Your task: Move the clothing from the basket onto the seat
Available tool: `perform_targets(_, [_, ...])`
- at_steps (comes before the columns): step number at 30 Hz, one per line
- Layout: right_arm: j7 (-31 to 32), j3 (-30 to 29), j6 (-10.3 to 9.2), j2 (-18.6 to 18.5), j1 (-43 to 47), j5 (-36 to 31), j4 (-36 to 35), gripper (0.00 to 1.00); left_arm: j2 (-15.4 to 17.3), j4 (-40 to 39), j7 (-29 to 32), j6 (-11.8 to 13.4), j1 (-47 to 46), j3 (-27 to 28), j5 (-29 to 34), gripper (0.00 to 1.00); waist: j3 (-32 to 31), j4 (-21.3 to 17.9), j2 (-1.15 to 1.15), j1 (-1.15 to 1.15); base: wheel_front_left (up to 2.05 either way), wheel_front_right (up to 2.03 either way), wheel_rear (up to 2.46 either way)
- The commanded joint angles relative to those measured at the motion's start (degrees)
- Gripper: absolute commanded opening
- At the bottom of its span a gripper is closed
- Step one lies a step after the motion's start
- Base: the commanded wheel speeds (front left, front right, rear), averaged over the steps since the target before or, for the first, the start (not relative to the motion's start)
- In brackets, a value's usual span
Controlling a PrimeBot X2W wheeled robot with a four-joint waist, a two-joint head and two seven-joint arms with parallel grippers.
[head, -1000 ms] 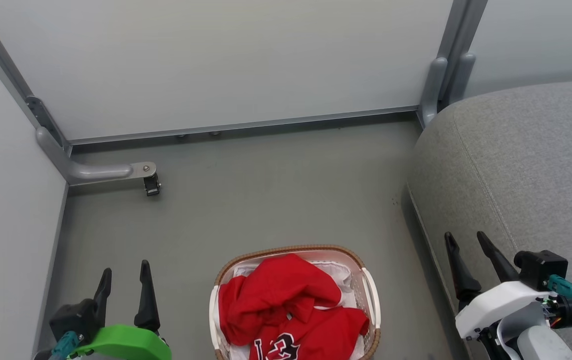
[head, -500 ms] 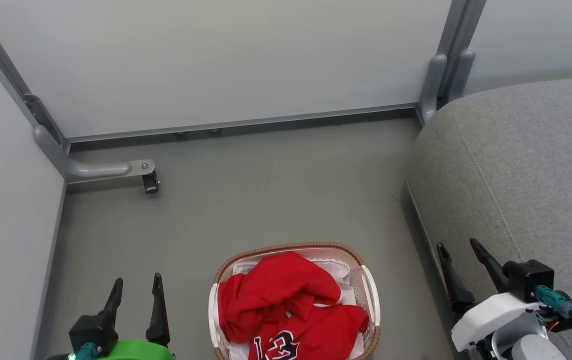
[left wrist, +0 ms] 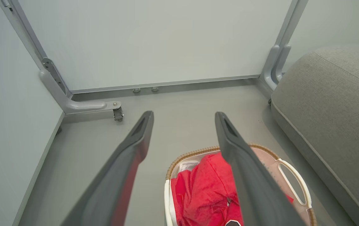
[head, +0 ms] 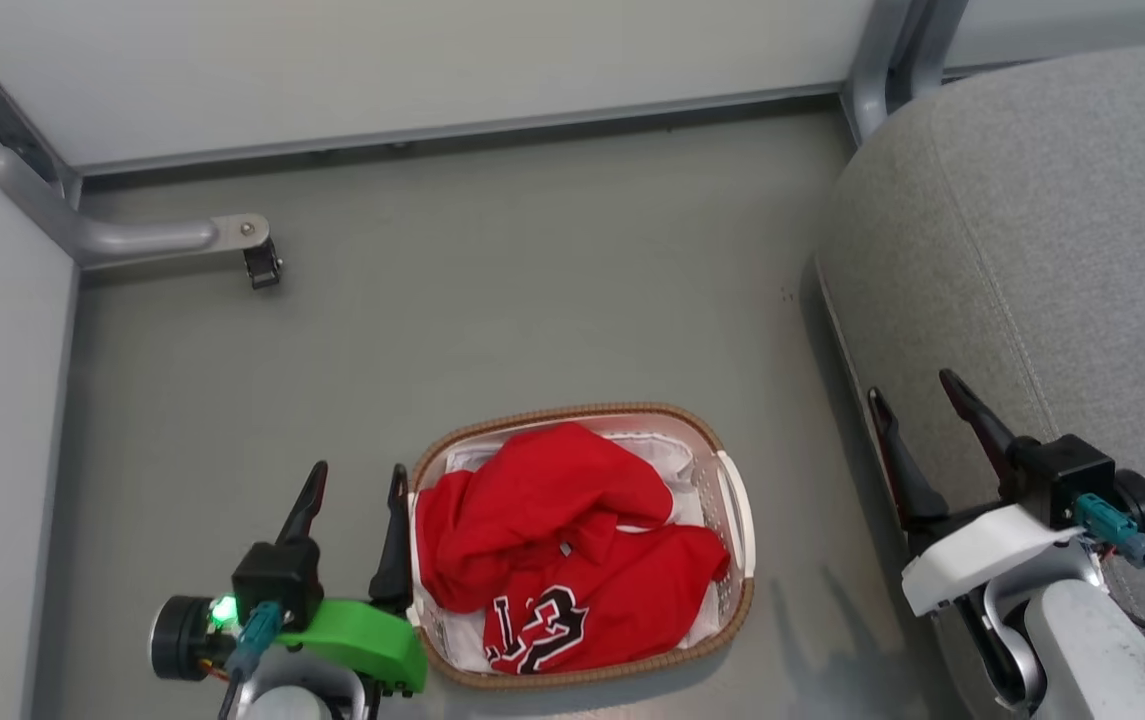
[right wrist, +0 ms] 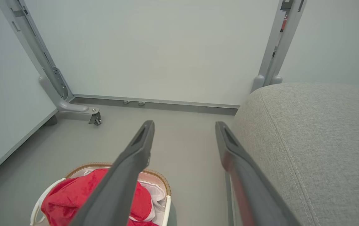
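So, reach-in stage: nothing picked yet. Clothing (head: 552,510) lies heaped in the basket (head: 572,412), which stands on the floor (head: 532,250) near the seat (head: 1062,250), on its left. None of it is on the seat yet.

L gripper (head: 358,472) hangs just beside the basket's left rim, fingers (head: 395,530) spread wide, nothing btwn them. Its inner finger overlaps the rim in the head view; contact can't be told. R gripper (head: 910,387) is at the seat's edge, well apart from the basket, also wide and empty.

Next move, as I judge it: L arm is closest, so swing it right over the heap, tip the fingers down, sink into the top fold and close on red fabric only. White liner (head: 667,455) shows at the far end and along the near edge, so aim mid-heap to avoid dragging it out w/ the jersey. Then lift clear of the rim, carry across to the seat, let go. Fabric looks limp and prob. tangled, so one pinch may bring up more than one piece or trail a sleeve over the rim.

Count:
- 1 basket w/ 2 white handles (head: 735,500)
- 1 seat
- 2 grippers
- 1 red heap; no. of garments in it can't be told, black lettering (head: 542,625) shows on one patch only
- 1 liner
- 1 caster (head: 262,270) on a panel foot, far left
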Motion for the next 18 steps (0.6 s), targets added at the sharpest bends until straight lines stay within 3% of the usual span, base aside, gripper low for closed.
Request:
perform_targets(1, [-0.5, 0.1, 0.00, -0.5, -1.5, -1.0, -0.6, 1.00, 0.2, 0.6, -0.4, 0.5, -2.3, -1.0, 1.4, 1.00, 6.2, -1.5, 0.00, 0.00, 0.00, 0.00, 0.00])
perform_targets(14, [-0.8, 0.4, 0.00, -0.8, -9.3, 0.0, -6.5, 1.00, 0.2, 7.7, -0.6, 1.7, -16.0, -8.6, 2.9, 1.00, 21.4, -4.9, 0.00, 0.00, 0.00, 0.00, 0.00])
perform_targets(18, [-0.8, 0.5, 0.00, -0.3, -10.4, 0.4, -7.5, 1.00, 0.2, 13.5, -0.6, 0.5, -19.9, -10.2, 4.5, 1.00, 24.8, -6.1, 0.00, 0.00, 0.00, 0.00, 0.00])
